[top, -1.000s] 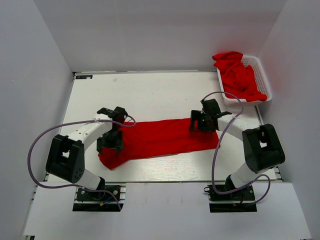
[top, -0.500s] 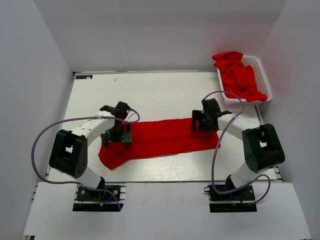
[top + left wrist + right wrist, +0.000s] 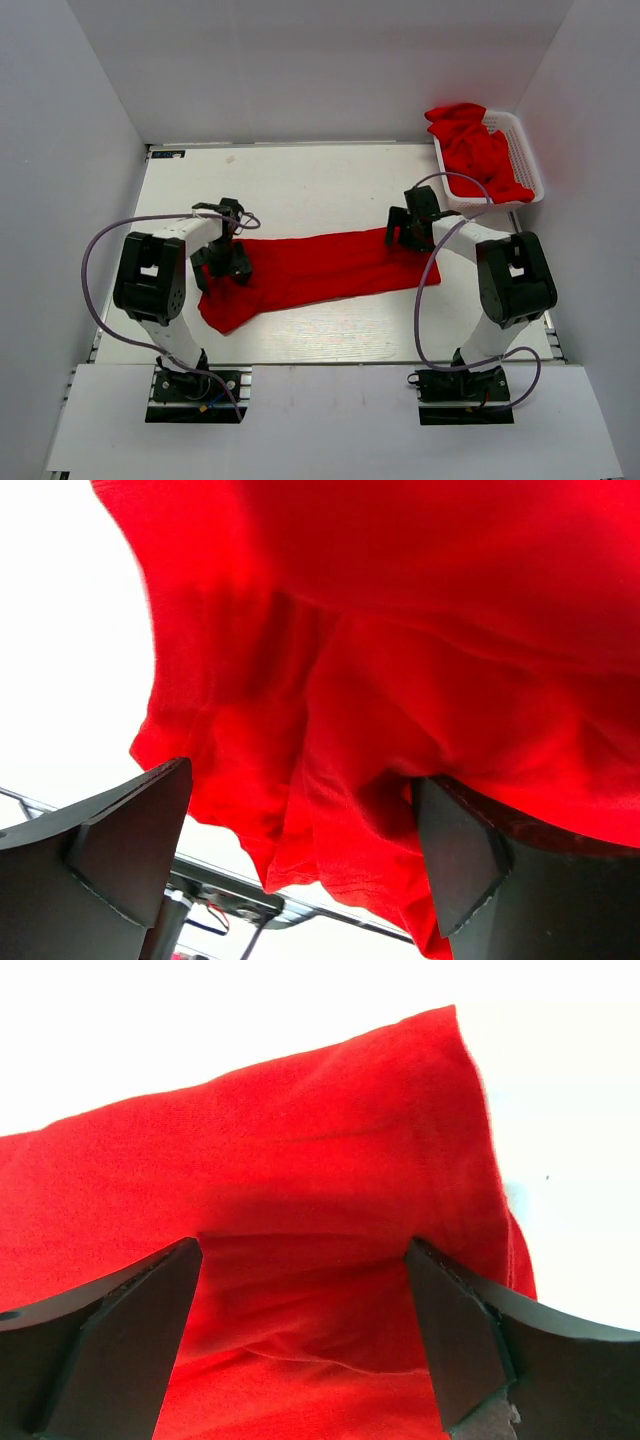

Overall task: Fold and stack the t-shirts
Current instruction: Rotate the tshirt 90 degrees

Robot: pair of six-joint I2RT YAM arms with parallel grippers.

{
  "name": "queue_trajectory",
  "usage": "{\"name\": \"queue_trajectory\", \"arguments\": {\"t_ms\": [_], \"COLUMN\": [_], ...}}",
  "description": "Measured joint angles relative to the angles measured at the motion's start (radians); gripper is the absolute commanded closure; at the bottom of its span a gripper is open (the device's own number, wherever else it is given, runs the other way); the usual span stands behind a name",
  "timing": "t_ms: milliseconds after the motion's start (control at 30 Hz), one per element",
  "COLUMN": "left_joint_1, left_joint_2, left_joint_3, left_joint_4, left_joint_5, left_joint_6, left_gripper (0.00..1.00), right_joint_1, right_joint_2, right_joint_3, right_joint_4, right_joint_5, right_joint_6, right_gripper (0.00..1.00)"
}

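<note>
A red t-shirt (image 3: 310, 272) lies folded into a long strip across the middle of the table. My left gripper (image 3: 222, 262) hovers over its left end, jaws wide apart; the wrist view shows rumpled red cloth (image 3: 330, 700) beneath and between the fingers (image 3: 120, 850), not pinched. Over the strip's right end my right gripper (image 3: 411, 232) stands open, with the folded cloth (image 3: 300, 1210) lying flat below its fingers (image 3: 130, 1340). More red t-shirts (image 3: 478, 152) are heaped in the basket at the back right.
The white lattice basket (image 3: 527, 152) stands at the table's back right corner, close to my right arm. White walls enclose the table on three sides. Purple cables loop from both arms near the front edge.
The left gripper opened, letting go of the shirt's left end, and shifted back and down. The right gripper moved slightly toward the back, still open. The strip now lies slightly farther back.
</note>
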Motion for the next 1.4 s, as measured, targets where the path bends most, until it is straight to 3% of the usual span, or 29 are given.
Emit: {"name": "queue_trajectory", "arguments": {"t_ms": [367,733,833,1133,1300,1400], "left_joint_1": [0.098,0.098,0.091,0.075,0.068,0.070], "left_joint_2": [0.174,0.304,0.309,0.265,0.251,0.332], "left_joint_3": [0.276,0.827,0.806,0.378,0.353,0.467], "left_joint_4": [0.047,0.102,0.122,0.242,0.282,0.226], "left_joint_5": [0.018,0.045,0.117,0.294,0.311,0.292], "left_joint_6": [0.087,0.277,0.290,0.263,0.245,0.244], "left_gripper": [0.00,0.00,0.00,0.00,0.00,0.00], "right_joint_1": [-0.050,-0.058,-0.058,-0.058,-0.058,-0.058], "right_joint_2": [0.011,0.006,0.006,0.055,0.138,0.177], "right_joint_3": [0.023,0.101,0.169,0.274,0.285,0.286], "right_joint_4": [-0.003,-0.070,-0.075,-0.095,-0.116,-0.145], "right_joint_5": [-0.087,-0.192,-0.199,-0.218,-0.232,-0.230], "right_joint_6": [-0.005,-0.127,-0.151,-0.169,-0.154,-0.144], "right_gripper": [0.10,0.10,0.10,0.10,0.10,0.10]}}
